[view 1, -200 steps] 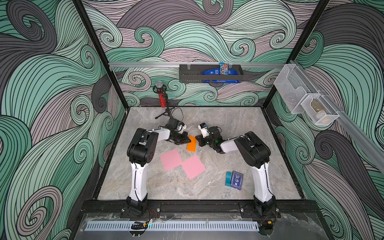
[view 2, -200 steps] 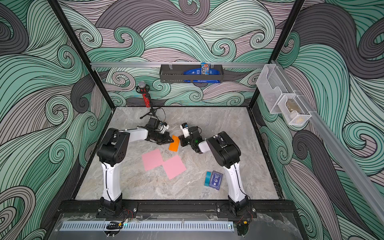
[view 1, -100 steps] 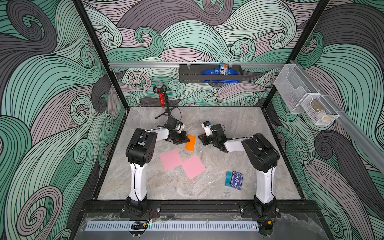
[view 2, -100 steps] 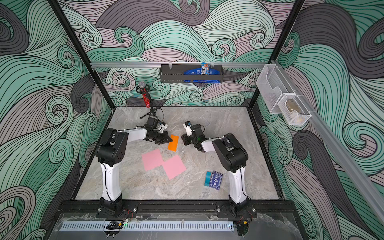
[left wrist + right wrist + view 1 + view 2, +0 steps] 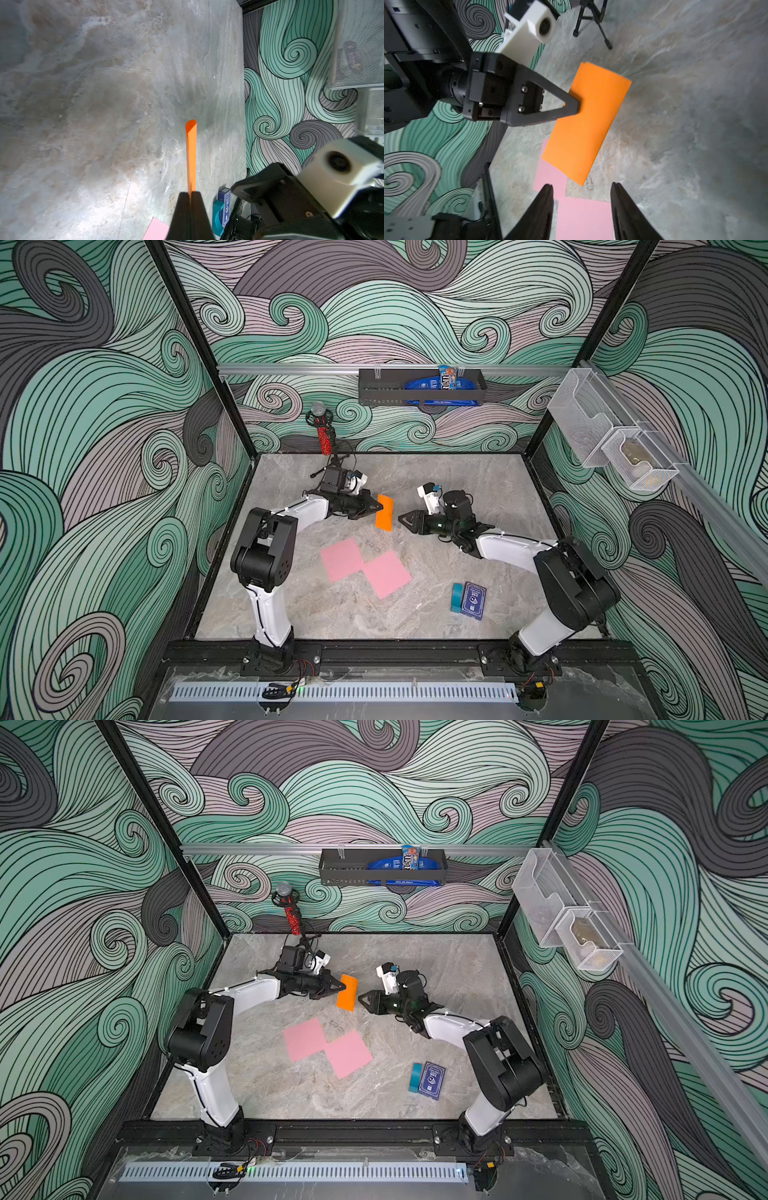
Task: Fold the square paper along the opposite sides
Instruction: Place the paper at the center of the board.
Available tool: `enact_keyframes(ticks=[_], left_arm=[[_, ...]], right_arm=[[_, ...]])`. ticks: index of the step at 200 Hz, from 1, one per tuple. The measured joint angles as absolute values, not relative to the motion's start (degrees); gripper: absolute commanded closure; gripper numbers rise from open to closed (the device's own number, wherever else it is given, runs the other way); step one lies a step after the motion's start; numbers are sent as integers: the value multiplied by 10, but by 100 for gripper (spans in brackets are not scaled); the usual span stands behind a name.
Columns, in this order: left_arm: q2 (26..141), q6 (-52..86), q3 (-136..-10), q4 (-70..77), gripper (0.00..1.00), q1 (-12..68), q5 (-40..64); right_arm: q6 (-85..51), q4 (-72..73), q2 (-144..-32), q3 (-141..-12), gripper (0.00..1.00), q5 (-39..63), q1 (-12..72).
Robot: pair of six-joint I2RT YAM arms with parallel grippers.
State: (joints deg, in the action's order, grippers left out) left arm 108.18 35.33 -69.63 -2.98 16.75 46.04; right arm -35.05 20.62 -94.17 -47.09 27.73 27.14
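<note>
Left jaws pinch the folded paper (image 5: 385, 513), clear of the surface (image 5: 478, 481) — I see right jaws parted, empty, just beside it.

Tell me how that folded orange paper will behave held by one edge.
Likely light, fairly stiff: the orange paper juts flat from the left gripper without drooping. The fold may spring open: its far end gapes in the left wrist view.

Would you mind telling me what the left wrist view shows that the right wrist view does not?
Left wrist only: the blue card box and the orange paper edge-on, its fold a narrow loop. Right wrist only: the paper's broad face and tripod legs. Both: the left gripper shut on the paper, a pink paper, the table.
</note>
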Motion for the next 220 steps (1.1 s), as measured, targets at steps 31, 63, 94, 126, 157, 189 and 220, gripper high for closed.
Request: enact_keyframes(ticks=[31,63,94,126,157,189,220], left_arm=[[1080,387,-682,5,100,168,489],[1080,412,-675,27,100,168,506],[1078,429,-672,46,100,168,517],[1077,441,-671,59,100,166,523],[1077,446,-666,65,100,165,527],[1074,447,-665,69,100,164,530],[1073,448,-665,73,100,162,531]], right_arm=[[-433,205,-983,-495,54,368,259],[-503,221,-1034,-509,57,430,252],[-570,291,-1039,-488,62,458,251],[-608,342,-1039,-486,68,469,251],[-622,363,-1039,-486,75,470,251],[-623,367,-1039,-486,80,470,251],[-621,367,-1039,-486,88,469,251]])
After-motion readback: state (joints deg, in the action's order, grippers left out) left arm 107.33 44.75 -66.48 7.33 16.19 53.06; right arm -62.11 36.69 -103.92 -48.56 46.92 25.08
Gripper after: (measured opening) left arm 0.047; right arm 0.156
